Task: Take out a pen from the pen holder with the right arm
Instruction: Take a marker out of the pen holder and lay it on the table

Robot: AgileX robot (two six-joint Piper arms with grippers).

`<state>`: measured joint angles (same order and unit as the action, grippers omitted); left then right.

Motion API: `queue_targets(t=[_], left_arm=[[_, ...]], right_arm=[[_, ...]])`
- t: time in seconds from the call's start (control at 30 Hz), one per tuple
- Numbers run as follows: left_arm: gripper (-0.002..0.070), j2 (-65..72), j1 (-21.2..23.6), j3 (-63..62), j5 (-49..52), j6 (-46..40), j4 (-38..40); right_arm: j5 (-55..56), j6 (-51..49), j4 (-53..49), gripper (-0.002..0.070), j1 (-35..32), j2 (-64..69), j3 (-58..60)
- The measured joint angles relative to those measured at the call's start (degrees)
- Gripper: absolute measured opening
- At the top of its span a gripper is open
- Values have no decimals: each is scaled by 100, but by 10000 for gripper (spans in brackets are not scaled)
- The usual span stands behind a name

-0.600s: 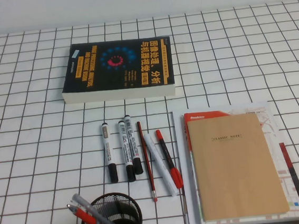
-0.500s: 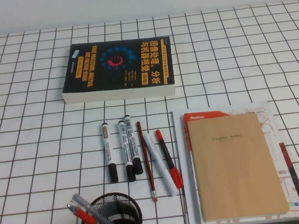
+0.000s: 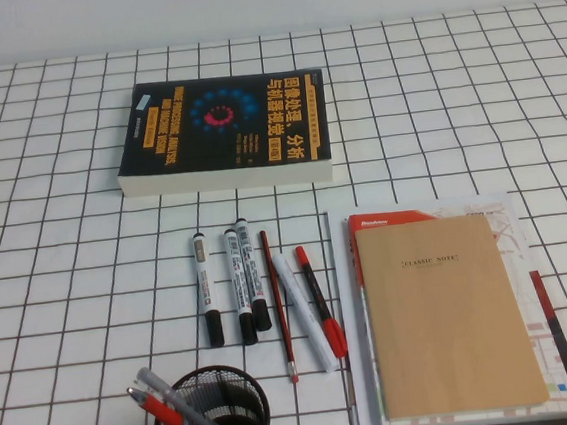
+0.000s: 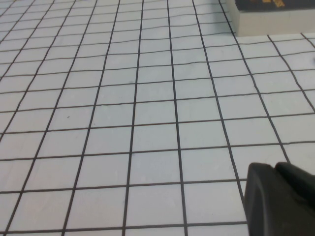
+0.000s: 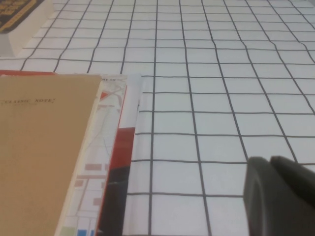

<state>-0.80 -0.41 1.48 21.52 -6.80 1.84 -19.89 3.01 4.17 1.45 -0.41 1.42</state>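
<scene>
A black mesh pen holder [image 3: 218,370] stands at the table's near edge, left of centre, with a red pen [image 3: 179,424] and a grey pen [image 3: 166,389] leaning out to its left. Neither arm appears in the high view. In the right wrist view, my right gripper [image 5: 270,160] hovers over bare checked cloth to the right of the brown notebook [image 5: 39,147], its dark fingers pressed together and holding nothing. In the left wrist view, my left gripper [image 4: 277,167] is likewise shut and empty over bare cloth, short of the book's corner [image 4: 275,14].
Several markers and pens [image 3: 271,294] lie side by side just beyond the holder. A brown notebook [image 3: 444,313] on a stack of papers lies to the right. A dark hardback book [image 3: 223,130] sits further back. A white checked cloth covers the table.
</scene>
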Motion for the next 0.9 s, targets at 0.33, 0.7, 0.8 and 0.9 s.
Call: queue_targets(t=[0.33, 0.7, 0.8, 0.9], left_arm=[[-4, 0, 0, 0, 0, 0, 0], [-4, 0, 0, 0, 0, 0, 0], [-4, 0, 0, 0, 0, 0, 0], [-4, 0, 0, 0, 0, 0, 0]], right_arm=[[785, 0, 1623, -16, 0, 0, 0], [933, 11, 1707, -16, 0, 0, 0], [1016, 11, 1903, -16, 0, 0, 0], [1183, 11, 2483, -16, 0, 0, 13]])
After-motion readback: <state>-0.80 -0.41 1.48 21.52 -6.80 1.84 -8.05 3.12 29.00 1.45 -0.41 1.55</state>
